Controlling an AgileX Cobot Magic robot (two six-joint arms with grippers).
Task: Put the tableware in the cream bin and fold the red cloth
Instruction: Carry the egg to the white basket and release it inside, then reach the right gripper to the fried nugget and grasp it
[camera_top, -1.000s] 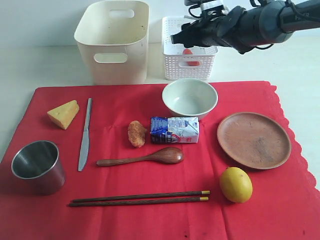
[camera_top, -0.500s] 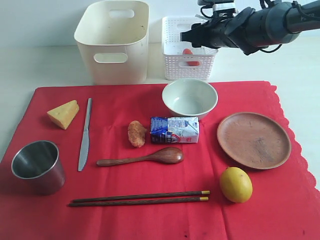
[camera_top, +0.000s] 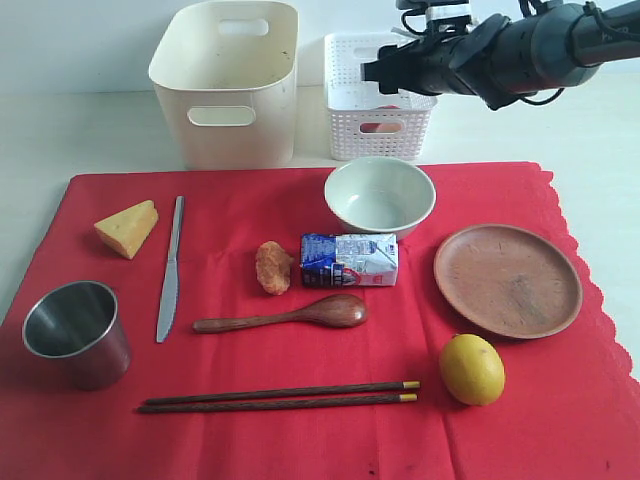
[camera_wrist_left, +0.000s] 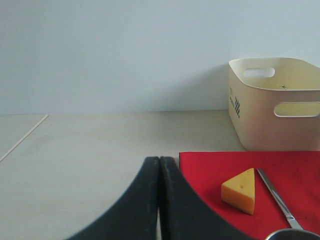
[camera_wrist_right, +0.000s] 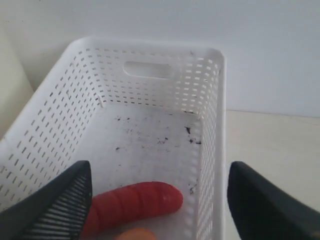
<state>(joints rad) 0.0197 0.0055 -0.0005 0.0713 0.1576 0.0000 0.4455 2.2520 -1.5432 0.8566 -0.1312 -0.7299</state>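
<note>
Along the near edge of the red cloth (camera_top: 230, 215): dark chopsticks (camera_top: 280, 397) lay side by side, gold tips toward a lemon (camera_top: 471, 369) by the near-right corner. Steel cup (camera_top: 75, 333) stood upright at the near-left corner. Mid cloth: wooden spoon (camera_top: 285, 315), w/ a milk carton (camera_top: 349, 260) & a fried brown bit (camera_top: 273, 267) just beyond it. Brown plate (camera_top: 507, 280) sat at the right edge, knife (camera_top: 170, 268) & cheese wedge (camera_top: 127, 228) toward the left edge. L gripper (camera_wrist_left: 159, 200) was clenched, nothing btwn its fingers, off the cloth's left edge. Pale green bowl (camera_top: 380, 196) stood upright by the far edge. Beyond the cloth, on the bare table (camera_top: 90, 130): cream bin (camera_top: 225, 85), w/ a white lattice basket (camera_top: 378, 100) just beside it. R gripper (camera_top: 375, 72) hung over the basket, jaws spread wide, grasping nothing. A red sausage (camera_wrist_right: 132, 202) lay on the basket floor.
</note>
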